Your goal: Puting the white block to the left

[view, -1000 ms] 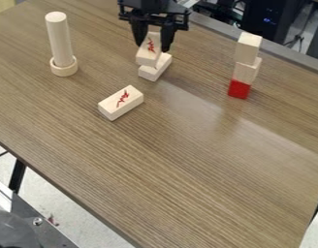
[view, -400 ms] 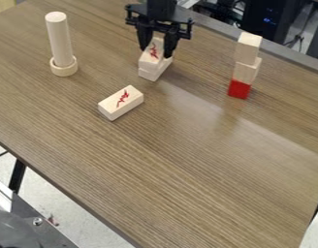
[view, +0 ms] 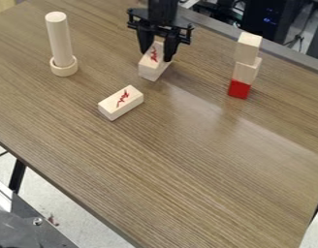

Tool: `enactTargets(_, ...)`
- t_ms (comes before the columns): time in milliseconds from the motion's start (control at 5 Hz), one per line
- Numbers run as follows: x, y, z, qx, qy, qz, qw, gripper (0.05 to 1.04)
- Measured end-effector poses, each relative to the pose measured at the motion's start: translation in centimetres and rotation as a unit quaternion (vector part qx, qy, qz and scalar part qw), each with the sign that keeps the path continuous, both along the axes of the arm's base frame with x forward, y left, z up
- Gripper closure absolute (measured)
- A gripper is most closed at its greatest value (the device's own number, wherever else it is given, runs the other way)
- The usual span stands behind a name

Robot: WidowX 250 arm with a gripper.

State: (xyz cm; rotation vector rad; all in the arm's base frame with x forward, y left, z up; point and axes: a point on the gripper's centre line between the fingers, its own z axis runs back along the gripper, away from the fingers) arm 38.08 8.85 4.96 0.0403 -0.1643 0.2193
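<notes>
- Worktop (view: 187,169): one; under everything, with open wood towards nine o'clock of the white block for the likely set-down.
- End effector (view: 155,55): one, at twelve o'clock; clamped on the white block, one finger along each long side. Keep level and slow, with no squeeze beyond a firm hold.
- Tower (view: 246,71): one, between one and two o'clock; three cubes high, two pale over one red cube (view: 239,89). Well apart from the grip; best left alone.
- Peg (view: 58,36): one, upright between ten and eleven o'clock, in one ring (view: 64,67). Stop short of it on any leftward carry, for fear of a topple.
- White block (view: 151,62): one in the grip, at twelve o'clock, red mark upward; perhaps a second beneath, hard to tell. Lift straight up before any sideways move, then lower flat and release only after full contact.
- Loose block (view: 120,102): one, flat at ten o'clock, also red-marked. Pass above or behind it, never through.
</notes>
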Motion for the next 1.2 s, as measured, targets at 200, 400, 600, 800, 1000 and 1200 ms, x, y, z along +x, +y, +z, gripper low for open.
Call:
enactTargets(200, 0.69, 0.17, 0.16, 0.003, -0.006, -0.005, 1.0, 0.533)
enactTargets(400, 1.13, 0.31, -0.01, 0.005, -0.007, -0.008, 0.9999, 0.533)
enactTargets(600, 1.29, 0.65, -0.1, 0.005, -0.006, -0.008, 0.9999, 0.533)
enactTargets(800, 1.4, 0.8, 0.02, 0.005, -0.007, -0.006, 0.9999, 0.533)
enactTargets(1000, 1.35, 0.96, 0.08, 0.007, -0.007, -0.006, 0.9999, 0.533)
enactTargets(1200, 1.31, 1.01, 0.07, 0.007, -0.006, -0.007, 0.9999, 0.533)
